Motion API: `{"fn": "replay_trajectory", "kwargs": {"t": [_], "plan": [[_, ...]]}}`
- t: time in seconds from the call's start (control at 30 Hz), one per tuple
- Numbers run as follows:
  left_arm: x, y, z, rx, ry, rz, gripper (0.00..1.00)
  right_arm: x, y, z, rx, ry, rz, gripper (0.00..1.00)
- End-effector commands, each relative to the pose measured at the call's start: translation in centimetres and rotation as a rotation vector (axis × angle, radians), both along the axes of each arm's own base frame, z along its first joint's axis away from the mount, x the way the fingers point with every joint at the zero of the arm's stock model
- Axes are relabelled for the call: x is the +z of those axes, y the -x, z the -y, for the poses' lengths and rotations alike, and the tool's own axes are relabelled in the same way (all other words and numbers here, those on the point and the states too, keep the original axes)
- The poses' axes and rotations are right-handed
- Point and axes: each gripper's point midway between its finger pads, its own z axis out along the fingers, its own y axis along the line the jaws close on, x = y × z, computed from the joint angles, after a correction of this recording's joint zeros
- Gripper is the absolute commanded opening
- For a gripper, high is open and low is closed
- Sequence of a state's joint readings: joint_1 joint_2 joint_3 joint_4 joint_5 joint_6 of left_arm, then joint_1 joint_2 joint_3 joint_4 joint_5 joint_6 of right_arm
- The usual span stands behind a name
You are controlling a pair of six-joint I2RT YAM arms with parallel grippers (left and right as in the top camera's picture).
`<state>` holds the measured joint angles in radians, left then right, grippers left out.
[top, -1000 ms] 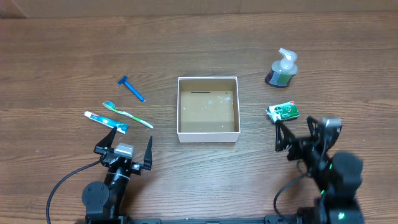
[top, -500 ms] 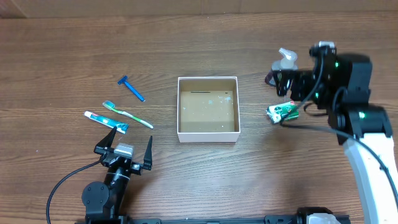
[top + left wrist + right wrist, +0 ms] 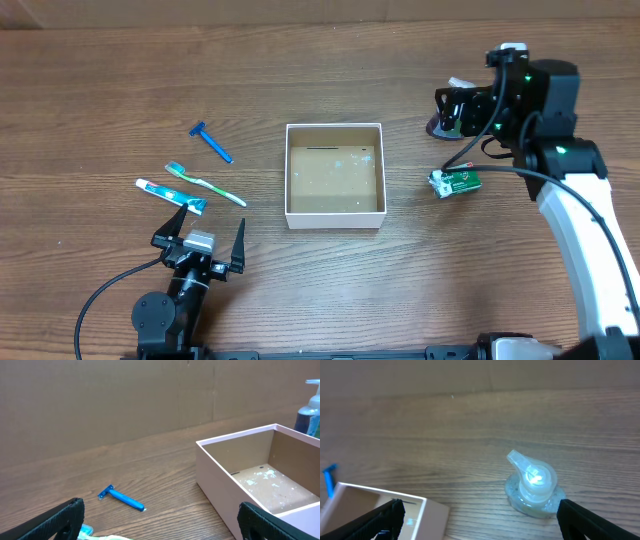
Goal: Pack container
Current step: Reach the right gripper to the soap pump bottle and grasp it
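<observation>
The right end effector has swung up from the near edge and now hovers over the pump bottle, fingers spread wide. The left end effector is spread too. The container sits empty mid-surface, so I'd say the first pick is coming.

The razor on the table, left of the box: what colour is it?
The razor is blue; the left wrist view shows it best.
</observation>
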<state>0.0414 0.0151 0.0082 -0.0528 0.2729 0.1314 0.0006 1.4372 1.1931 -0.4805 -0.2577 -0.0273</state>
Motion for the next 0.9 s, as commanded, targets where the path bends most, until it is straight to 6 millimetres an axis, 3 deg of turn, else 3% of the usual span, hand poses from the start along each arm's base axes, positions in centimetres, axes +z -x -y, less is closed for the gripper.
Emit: {"fn": "replay_trajectory", "kwargs": {"t": [0.0, 0.17, 0.5, 0.7, 0.87], "plan": [[0.1, 0.0, -0.3, 0.016, -0.012, 0.010, 1.00, -1.0, -1.7, 1.1, -0.012, 0.082, 0.008, 1.00], [0.1, 0.0, -0.3, 0.016, -0.012, 0.010, 1.00, -3.2, -3.0, 2.2, -0.063, 0.126, -0.022, 1.00], [0.1, 0.0, -0.3, 0.016, -0.012, 0.010, 1.00, -6.0, -5.0, 2.4, -0.071, 0.133, -0.035, 0.97], [0.1, 0.0, -0.3, 0.016, -0.012, 0.010, 1.00, -8.1, -5.5, 2.5, -0.074, 0.138, -0.074, 0.91], [0.1, 0.0, -0.3, 0.016, -0.012, 0.010, 1.00, -8.0, -5.8, 2.7, -0.082, 0.143, -0.059, 0.76]]}}
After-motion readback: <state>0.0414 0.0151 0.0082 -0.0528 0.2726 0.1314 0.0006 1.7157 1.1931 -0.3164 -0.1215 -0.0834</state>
